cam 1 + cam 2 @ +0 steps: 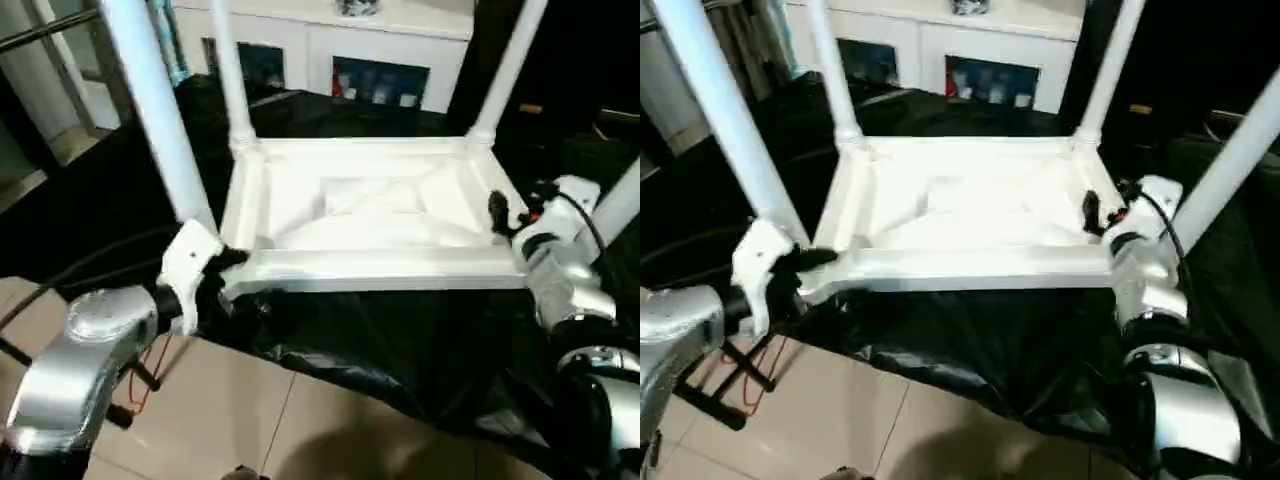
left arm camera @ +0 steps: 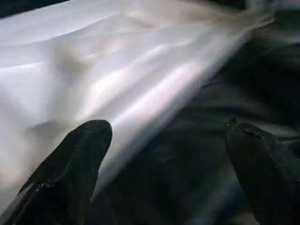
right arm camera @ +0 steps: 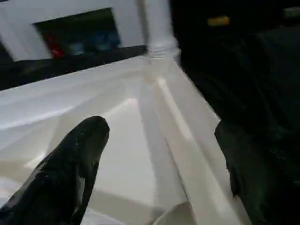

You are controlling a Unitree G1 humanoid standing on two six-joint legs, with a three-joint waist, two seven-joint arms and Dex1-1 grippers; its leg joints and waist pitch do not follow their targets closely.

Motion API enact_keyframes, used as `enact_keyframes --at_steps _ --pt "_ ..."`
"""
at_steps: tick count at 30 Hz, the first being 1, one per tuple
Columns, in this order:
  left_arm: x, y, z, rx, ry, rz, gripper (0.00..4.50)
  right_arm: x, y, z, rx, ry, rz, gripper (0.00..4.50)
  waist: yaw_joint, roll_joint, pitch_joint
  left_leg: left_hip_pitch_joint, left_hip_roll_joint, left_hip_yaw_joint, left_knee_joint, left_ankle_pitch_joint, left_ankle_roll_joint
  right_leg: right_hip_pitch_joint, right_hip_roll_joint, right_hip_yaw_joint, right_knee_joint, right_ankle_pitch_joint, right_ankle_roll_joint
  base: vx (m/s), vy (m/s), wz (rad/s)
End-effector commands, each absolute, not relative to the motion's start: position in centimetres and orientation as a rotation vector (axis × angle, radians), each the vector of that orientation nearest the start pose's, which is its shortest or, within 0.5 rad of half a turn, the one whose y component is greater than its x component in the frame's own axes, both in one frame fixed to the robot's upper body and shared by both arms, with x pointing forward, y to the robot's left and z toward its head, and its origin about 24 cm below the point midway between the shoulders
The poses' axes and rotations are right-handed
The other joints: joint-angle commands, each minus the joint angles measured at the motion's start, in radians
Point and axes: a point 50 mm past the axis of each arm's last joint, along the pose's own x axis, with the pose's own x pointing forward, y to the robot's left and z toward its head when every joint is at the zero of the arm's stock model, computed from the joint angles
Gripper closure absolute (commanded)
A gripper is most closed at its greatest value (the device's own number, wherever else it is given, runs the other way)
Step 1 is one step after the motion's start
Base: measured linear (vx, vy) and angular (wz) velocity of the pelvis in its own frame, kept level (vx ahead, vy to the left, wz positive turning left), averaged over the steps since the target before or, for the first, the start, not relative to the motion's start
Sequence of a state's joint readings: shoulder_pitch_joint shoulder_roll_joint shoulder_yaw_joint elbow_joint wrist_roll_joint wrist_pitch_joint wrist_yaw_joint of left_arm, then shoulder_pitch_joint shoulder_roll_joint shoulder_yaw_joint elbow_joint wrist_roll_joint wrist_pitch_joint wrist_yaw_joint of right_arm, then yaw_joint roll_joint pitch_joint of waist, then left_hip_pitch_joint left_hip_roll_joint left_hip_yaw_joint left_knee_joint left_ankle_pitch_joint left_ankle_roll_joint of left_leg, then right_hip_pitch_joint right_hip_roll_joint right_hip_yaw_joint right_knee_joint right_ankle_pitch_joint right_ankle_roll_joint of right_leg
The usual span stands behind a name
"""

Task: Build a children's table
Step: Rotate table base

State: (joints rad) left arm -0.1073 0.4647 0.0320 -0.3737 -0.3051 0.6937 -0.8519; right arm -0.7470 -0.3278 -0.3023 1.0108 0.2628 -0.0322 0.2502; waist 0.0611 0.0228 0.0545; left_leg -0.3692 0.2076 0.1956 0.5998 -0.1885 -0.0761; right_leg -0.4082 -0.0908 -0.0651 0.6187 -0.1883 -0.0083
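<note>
White tabletop point(image 1: 365, 215) (upside down), four legs point(image 1: 152, 110) socketed.

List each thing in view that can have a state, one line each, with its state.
White plastic rectangular tabletop: upside down on the black cloth, ribbed underside up.
Four tapered white tube legs: all standing in the corner sockets, pointing up.
Left gripper: open, at the near left corner, fingers apart.
Right gripper: open, astride the tabletop's right rim.
White cabinet with glass-fronted compartments: doors closed.

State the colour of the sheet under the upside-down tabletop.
Black; the sheet shows best in the left eye view, beneath the white tabletop.
</note>
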Motion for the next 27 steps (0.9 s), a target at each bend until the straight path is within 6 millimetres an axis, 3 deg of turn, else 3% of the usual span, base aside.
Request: enact_keyframes --at_steps 1,2,3,5,7,8,9,11,12,13,16,18,19,22,26,27 --pt "23.0 17.6 10.2 0.065 0.324 -0.941 0.06 36.9 -22.7 7.3 0.153 0.118 0.083 0.40 0.001 0.017 -0.070 0.002 0.006 -0.009 -0.061 -0.184 0.042 0.056 -0.032 0.028 -0.059 -0.103 -0.244 0.000 0.000 0.00" --pt "22.9 17.6 10.2 0.065 0.325 -0.941 0.06 36.9 -22.7 7.3 0.152 0.118 0.085 0.40 -0.005 0.012 -0.070 0.000 0.007 -0.008 -0.061 -0.181 0.048 0.057 -0.031 0.028 -0.061 -0.100 -0.243 0.000 0.000 0.00" --pt "22.1 18.4 9.6 0.076 0.375 -0.924 0.06 36.6 -22.0 7.0 0.133 0.113 0.146 0.40 -0.008 0.017 -0.070 0.003 0.007 -0.009 -0.061 -0.190 0.055 0.055 -0.029 0.027 -0.065 -0.112 -0.243 0.000 0.000 0.00" --pt "20.6 19.8 9.1 0.058 0.426 -0.902 0.06 35.7 -20.7 6.8 0.118 0.095 0.268 0.40 -0.013 0.015 -0.067 -0.001 0.009 -0.010 -0.062 -0.199 0.066 0.057 -0.030 0.028 -0.066 -0.142 -0.235 0.000 0.000 0.00" --pt "20.1 20.3 9.1 0.050 0.422 -0.884 0.06 35.2 -20.4 6.7 0.112 0.086 0.312 0.40 -0.010 0.022 -0.062 0.008 0.010 -0.010 -0.067 -0.222 0.065 0.048 -0.027 0.028 -0.077 -0.222 -0.226 0.000 0.000 0.00" --pt "19.6 20.9 9.1 0.038 0.417 -0.863 0.06 34.5 -20.0 6.7 0.109 0.074 0.356 0.40 -0.006 0.020 -0.062 0.011 0.012 -0.008 -0.067 -0.236 0.063 0.045 -0.027 0.029 -0.081 -0.239 -0.222 0.000 0.000 0.00" --pt "19.2 21.5 9.1 0.032 0.406 -0.834 0.06 33.7 -19.8 6.7 0.115 0.068 0.398 0.40 -0.003 0.023 -0.059 0.010 0.015 -0.011 -0.072 -0.252 0.056 0.045 -0.027 0.030 -0.081 -0.262 -0.207 0.000 0.000 0.00" --pt "18.6 22.7 9.0 0.012 0.381 -0.764 0.06 32.0 -19.5 6.6 0.140 0.067 0.479 0.40 0.001 0.015 -0.054 0.010 0.015 -0.012 -0.077 -0.277 0.054 0.045 -0.025 0.032 -0.089 -0.296 -0.175 0.000 0.000 0.00" --pt "18.4 23.6 8.8 0.006 0.358 -0.708 0.00 30.6 -19.4 6.5 0.161 0.079 0.534 0.13 0.004 0.019 -0.051 0.013 0.016 -0.014 -0.081 -0.295 0.051 0.042 -0.024 0.033 -0.093 -0.327 -0.150 0.000 0.000 0.00" --pt "18.4 23.6 8.8 0.006 0.358 -0.708 0.00 30.6 -19.4 6.5 0.161 0.079 0.534 0.06 0.006 0.019 -0.050 0.016 0.017 -0.016 -0.085 -0.318 0.043 0.039 -0.025 0.034 -0.097 -0.363 -0.138 0.000 0.000 0.00" --pt "19.2 25.6 8.7 0.027 0.283 -0.534 0.00 28.0 -19.8 6.4 0.169 0.117 0.623 0.03 0.014 0.009 -0.048 0.018 0.014 -0.017 -0.087 -0.329 0.037 0.036 -0.025 0.039 -0.105 -0.399 -0.105 0.000 0.000 0.00" --pt "20.1 26.5 8.8 0.043 0.227 -0.440 0.00 25.9 -20.3 6.6 0.154 0.159 0.694 0.03 0.014 0.005 -0.047 0.010 0.012 -0.019 -0.090 -0.320 0.033 0.042 -0.026 0.038 -0.108 -0.417 -0.081 0.000 0.000 0.00" --pt "20.6 26.7 9.0 0.036 0.190 -0.410 0.00 24.7 -20.9 6.8 0.147 0.194 0.712 0.03 0.024 0.005 -0.047 0.023 0.015 -0.017 -0.086 -0.337 0.033 0.031 -0.027 0.042 -0.115 -0.438 -0.062 0.000 0.000 0.00" --pt "21.7 26.2 9.5 0.008 0.121 -0.398 0.00 23.3 -22.2 6.6 0.122 0.270 0.691 0.03 0.026 0.001 -0.049 0.013 0.014 -0.022 -0.091 -0.332 0.025 0.037 -0.032 0.039 -0.116 -0.464 -0.044 0.000 0.000 0.00" --pt "23.5 25.4 9.6 -0.004 0.084 -0.398 0.00 23.0 -24.2 5.4 0.062 0.375 0.564 0.03 0.024 -0.006 -0.052 0.015 0.010 -0.022 -0.088 -0.333 0.012 0.032 -0.033 0.036 -0.119 -0.479 -0.037 0.000 0.000 0.00" --pt "24.2 25.1 9.5 -0.011 0.078 -0.400 0.00 23.2 -24.8 5.1 0.034 0.392 0.517 0.03 0.023 -0.003 -0.053 0.013 0.010 -0.024 -0.087 -0.329 0.010 0.033 -0.034 0.036 -0.119 -0.482 -0.033 0.000 0.000 0.00"
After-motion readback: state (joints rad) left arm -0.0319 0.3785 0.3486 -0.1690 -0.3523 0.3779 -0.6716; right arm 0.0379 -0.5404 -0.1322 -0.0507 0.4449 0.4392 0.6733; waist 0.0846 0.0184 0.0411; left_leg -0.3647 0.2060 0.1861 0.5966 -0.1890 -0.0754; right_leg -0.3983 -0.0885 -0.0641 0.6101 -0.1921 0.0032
